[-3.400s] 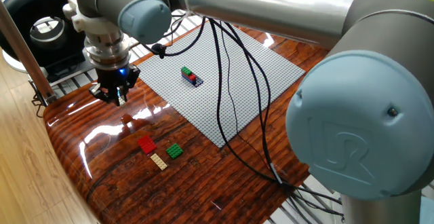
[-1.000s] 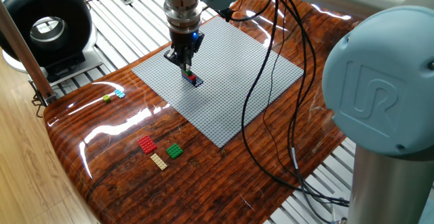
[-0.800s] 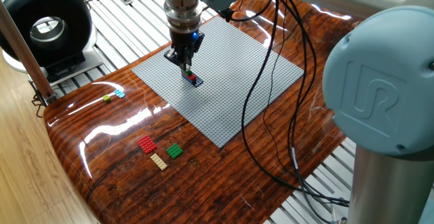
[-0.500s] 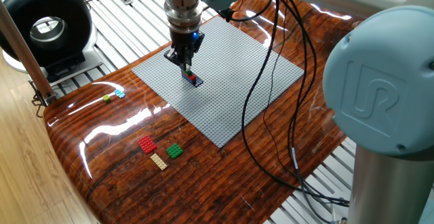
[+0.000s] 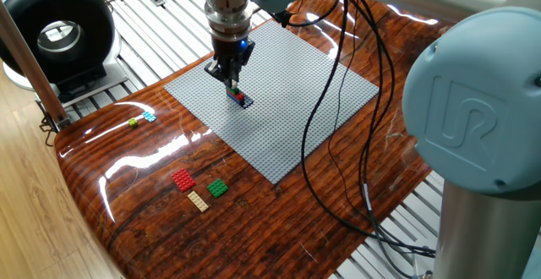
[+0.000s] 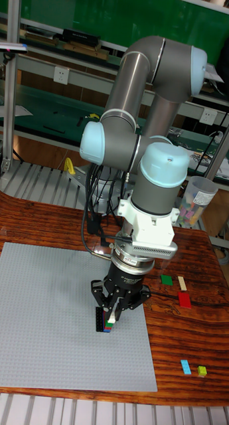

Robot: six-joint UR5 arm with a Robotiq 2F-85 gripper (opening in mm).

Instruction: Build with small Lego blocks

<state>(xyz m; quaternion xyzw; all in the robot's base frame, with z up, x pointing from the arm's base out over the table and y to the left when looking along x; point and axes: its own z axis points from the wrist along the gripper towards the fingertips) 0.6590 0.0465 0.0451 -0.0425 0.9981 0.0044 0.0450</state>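
Now I see my black two-finger gripper (image 6: pixel 112 317) low over the big grey studded baseplate (image 5: pixel 279 93), jaws shut and pressing down on a small green Lego block (image 6: pixel 111 319) atop the little brick stack (image 5: pixel 242 99), red (image 5: pixel 183 179), tan (image 5: pixel 198 200) and green (image 5: pixel 217 188) blocks loose on the shiny wooden bench (image 5: pixel 152 220).

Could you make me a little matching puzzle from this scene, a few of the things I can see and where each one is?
Things:
1. gripper
2. red brick
3. light blue brick
4. grey baseplate

Places:
A. loose on the wood, beside a tan and a green brick
B. under the small stack of bricks
C. right above the small stack
D. loose on the wood, next to a yellow-green brick

Pairs: 1-C, 2-A, 3-D, 4-B
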